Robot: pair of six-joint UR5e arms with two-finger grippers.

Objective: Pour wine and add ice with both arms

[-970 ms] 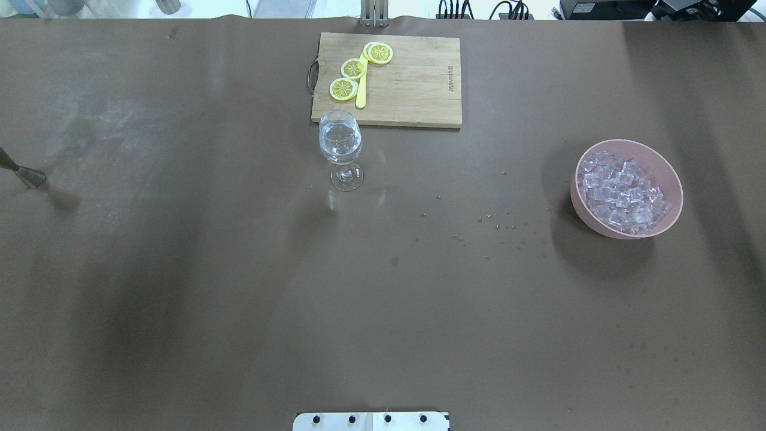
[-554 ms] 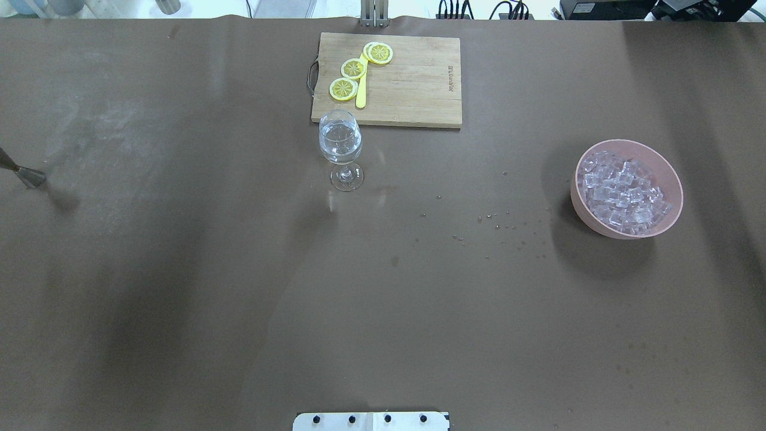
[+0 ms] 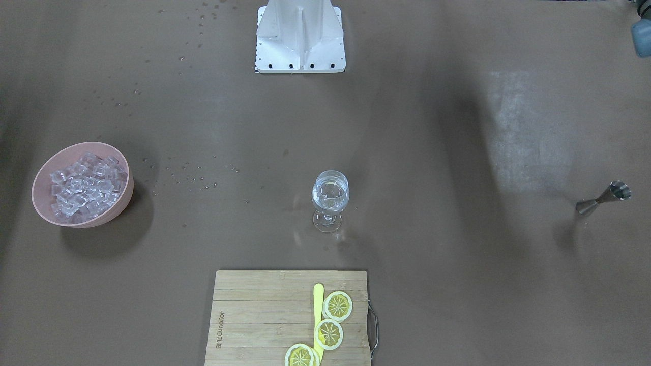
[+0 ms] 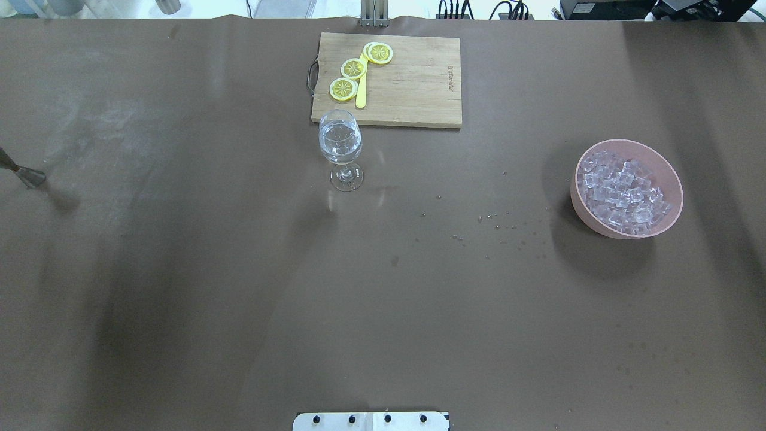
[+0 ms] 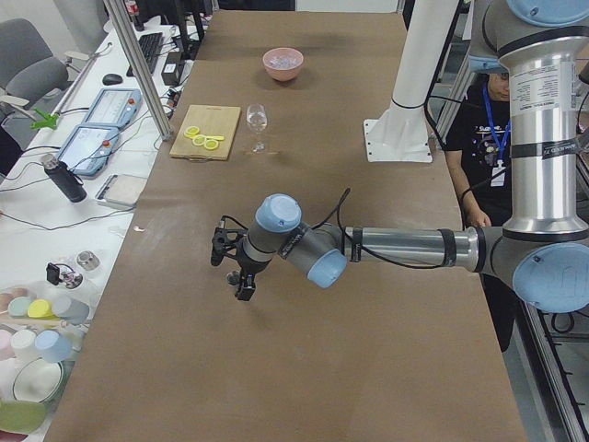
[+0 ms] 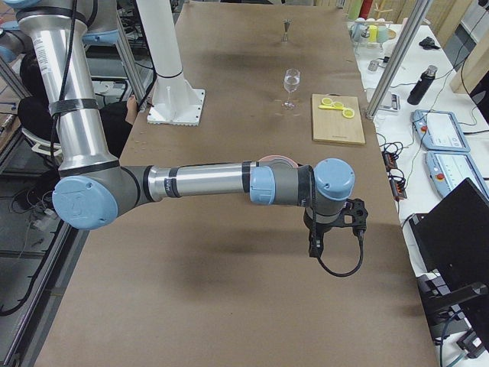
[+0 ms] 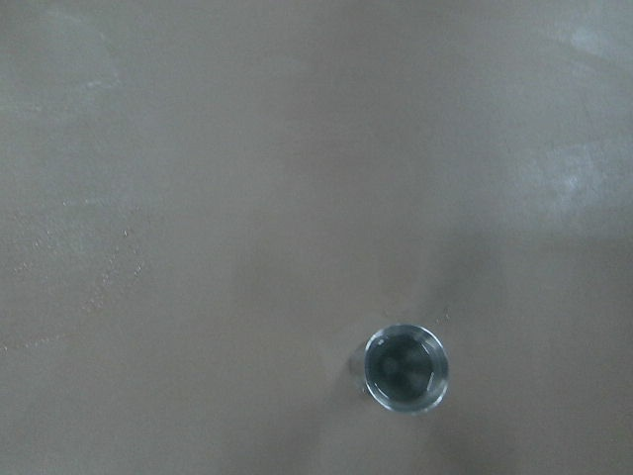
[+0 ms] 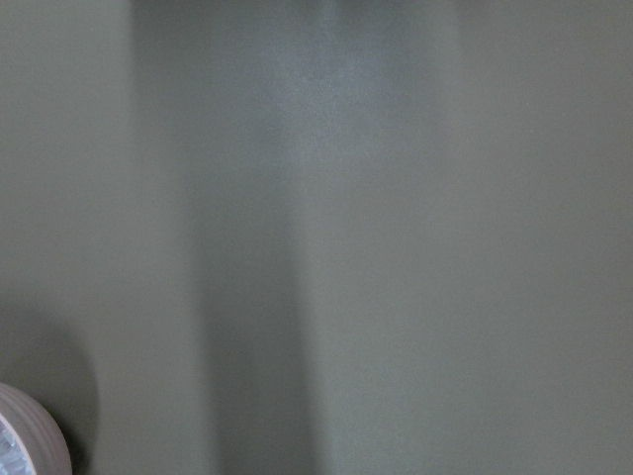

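The ice [image 4: 622, 190] is a heap of clear cubes in a pink bowl [image 4: 672, 179] at the table's right, but at the left in the front-facing view [image 3: 84, 185]. A wine glass [image 4: 340, 142] with clear liquid stands upright in front of the cutting board. Both arms are outside the overhead view, but a bit of the left arm shows in the front-facing view's upper right corner. The left gripper [image 5: 237, 276] hangs over the table's left end, above a steel jigger [image 7: 406, 368]. The right gripper [image 6: 325, 237] hangs over the right end, near the bowl, whose rim [image 8: 25, 435] shows in the right wrist view. Both grippers are open.
A wooden cutting board [image 4: 413, 84] at the far middle carries three lemon slices [image 4: 353, 68] and a yellow tool. The jigger [image 4: 27, 175] stands at the far left edge. The white base block [image 4: 371, 421] sits at the near edge. Small droplets dot the table near the bowl.
No object has moved. Only the soft shadows on the table's left half have shifted a little.
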